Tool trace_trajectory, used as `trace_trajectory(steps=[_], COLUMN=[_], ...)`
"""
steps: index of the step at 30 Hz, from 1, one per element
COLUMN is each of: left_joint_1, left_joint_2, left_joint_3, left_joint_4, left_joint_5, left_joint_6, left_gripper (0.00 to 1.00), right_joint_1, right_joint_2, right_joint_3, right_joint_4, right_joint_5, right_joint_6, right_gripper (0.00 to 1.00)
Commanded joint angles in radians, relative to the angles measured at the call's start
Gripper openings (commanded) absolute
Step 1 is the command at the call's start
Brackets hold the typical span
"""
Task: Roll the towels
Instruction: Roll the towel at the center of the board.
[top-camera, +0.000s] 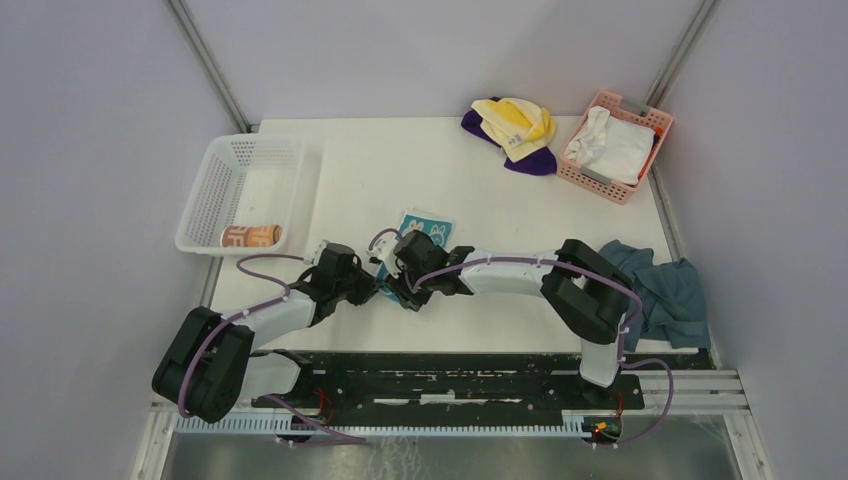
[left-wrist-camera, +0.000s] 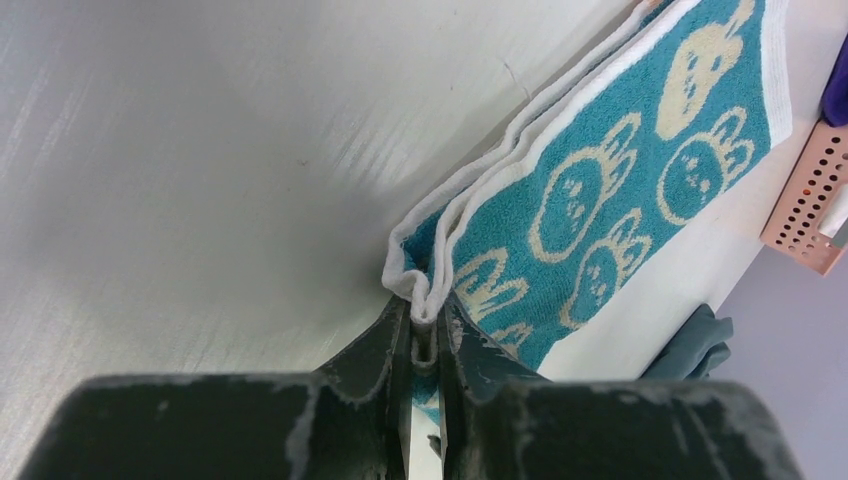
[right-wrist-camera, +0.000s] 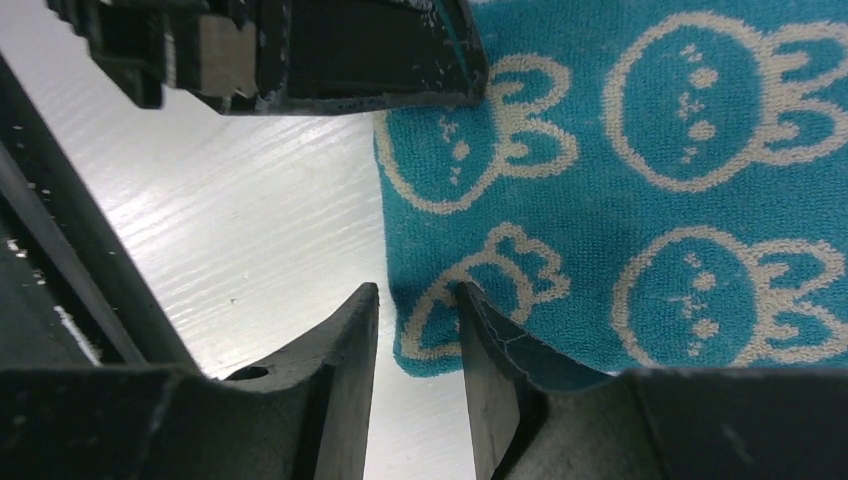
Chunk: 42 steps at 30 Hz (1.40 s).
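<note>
- The white table (top-camera: 400, 170) carries everything, both arms reaching to its near middle.
- A dull blue-grey cloth (top-camera: 670, 290) lies crumpled well out to the right of the right arm, likely set aside as no part of the job.
- A white basket (top-camera: 212, 190) stands ahead of the left arm, at the table's left edge, and holds one rolled orange towel (top-camera: 250, 236), so it seems to be where finished rolls go.
- A pink basket (top-camera: 645, 112) with a white cloth (top-camera: 610, 145) sits far ahead and to the right of both grippers.
- The teal towel (left-wrist-camera: 620, 180), folded flat with its rabbit faces up, stretches away from both sets of fingers.
- A yellow towel (top-camera: 515, 122) lies heaped on a purple towel (top-camera: 530, 165) far ahead, unrolled.
- The left gripper (left-wrist-camera: 425, 310) pinches the folded white edge at the towel's near corner, probably to start the roll.
- The right gripper (right-wrist-camera: 415, 295) stands narrowly parted and holds nothing, one finger resting on the neighbouring corner.
</note>
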<state>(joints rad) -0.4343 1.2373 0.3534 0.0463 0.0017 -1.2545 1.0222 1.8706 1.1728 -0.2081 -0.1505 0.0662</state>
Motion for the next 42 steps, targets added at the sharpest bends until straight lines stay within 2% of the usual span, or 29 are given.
trace_trajectory(steps=[1, 7, 9, 12, 15, 20, 26, 34, 42], left_joint_1=[-0.006, -0.006, -0.005, 0.0, 0.012, 0.038, 0.044, 0.053, 0.055], left_joint_2=[-0.016, -0.01, -0.012, -0.019, -0.034, -0.088, -0.165, -0.28, -0.244], left_joint_3=[0.013, 0.013, 0.016, 0.026, 0.036, 0.041, 0.066, 0.016, -0.035], left_joint_4=[-0.014, -0.017, -0.02, -0.036, -0.057, -0.098, -0.146, -0.143, -0.074], left_joint_5=[-0.024, -0.026, -0.032, -0.043, -0.052, -0.063, -0.064, -0.044, 0.022], left_joint_6=[-0.018, -0.023, -0.025, -0.019, -0.005, 0.009, 0.036, 0.028, 0.025], left_gripper=[0.16, 0.17, 0.2, 0.22, 0.26, 0.39, 0.53, 0.64, 0.61], right_joint_1=[0.023, 0.029, 0.027, 0.018, -0.004, -0.083, -0.186, -0.272, -0.321], right_joint_2=[0.028, 0.042, 0.041, 0.039, 0.038, 0.046, 0.096, 0.205, 0.298], right_joint_3=[0.009, -0.031, -0.03, -0.006, 0.038, 0.079, 0.071, -0.017, -0.032], right_joint_4=[-0.015, -0.034, -0.042, -0.068, -0.091, -0.063, 0.099, 0.304, 0.328], right_joint_5=[0.077, 0.114, 0.107, 0.015, -0.108, -0.378, -0.649, -0.775, -0.791], right_joint_6=[-0.046, -0.05, -0.051, -0.05, -0.033, 0.06, 0.268, 0.498, 0.599], right_gripper=[0.43, 0.38, 0.3, 0.11, 0.01, 0.0, 0.0, 0.0, 0.0])
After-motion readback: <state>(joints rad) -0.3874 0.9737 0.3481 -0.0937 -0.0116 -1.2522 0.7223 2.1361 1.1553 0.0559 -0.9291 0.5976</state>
